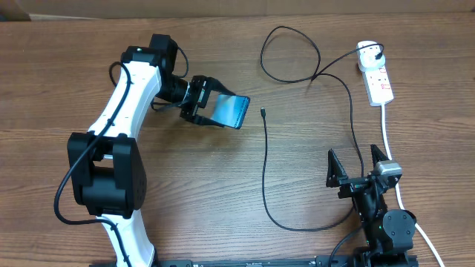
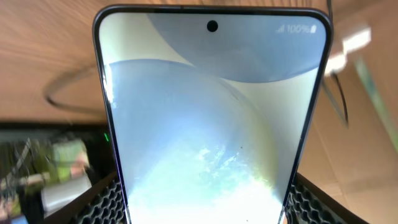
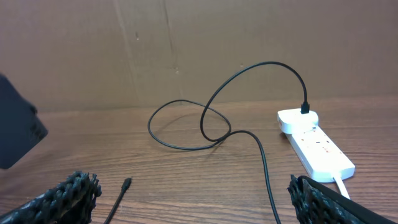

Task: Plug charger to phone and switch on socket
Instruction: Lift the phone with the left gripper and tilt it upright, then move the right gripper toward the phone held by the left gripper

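My left gripper point(image 1: 202, 101) is shut on the phone point(image 1: 231, 110), holding it tilted above the table left of centre; its light blue-white screen fills the left wrist view point(image 2: 211, 124). The charger point(image 1: 266, 170) is a thin black cable looping over the table; its connector tip point(image 1: 263, 112) lies free just right of the phone and shows in the right wrist view point(image 3: 126, 183). Its plug point(image 1: 378, 53) sits in the socket point(image 1: 375, 78), a white power strip at the far right, also in the right wrist view point(image 3: 317, 147). My right gripper point(image 1: 358, 165) is open and empty near the front edge.
The strip's thick white lead point(image 1: 392, 144) runs down toward the front right, past my right arm. A cardboard wall point(image 3: 186, 50) stands behind the table. The table is brown wood point(image 1: 223, 193).
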### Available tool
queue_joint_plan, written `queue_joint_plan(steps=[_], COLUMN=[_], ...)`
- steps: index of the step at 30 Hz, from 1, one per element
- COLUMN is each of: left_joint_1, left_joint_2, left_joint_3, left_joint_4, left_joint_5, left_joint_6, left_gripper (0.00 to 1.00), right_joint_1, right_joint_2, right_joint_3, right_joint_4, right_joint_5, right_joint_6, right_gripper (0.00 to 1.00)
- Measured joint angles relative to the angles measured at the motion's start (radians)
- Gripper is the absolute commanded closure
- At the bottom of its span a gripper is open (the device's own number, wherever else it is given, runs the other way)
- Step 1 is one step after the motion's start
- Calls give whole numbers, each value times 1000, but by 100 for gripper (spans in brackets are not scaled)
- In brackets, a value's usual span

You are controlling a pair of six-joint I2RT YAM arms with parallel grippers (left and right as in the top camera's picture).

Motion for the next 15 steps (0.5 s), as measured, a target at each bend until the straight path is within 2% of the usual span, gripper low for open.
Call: queue_joint_plan(steps=[9, 15], left_joint_1=[2, 2], left_joint_2=[0, 0], left_joint_3=[0, 0], left_joint_4=[-1, -1], left_joint_5=[-320, -463], left_joint_6=[-63, -82], left_gripper=[96, 96], right_joint_1=[0, 0], right_joint_2=[0, 0], right_joint_3=[0, 0], right_joint_4=[0, 11], right_joint_5=[-3, -32], right_joint_6=[5, 90], right_gripper=[0, 0])
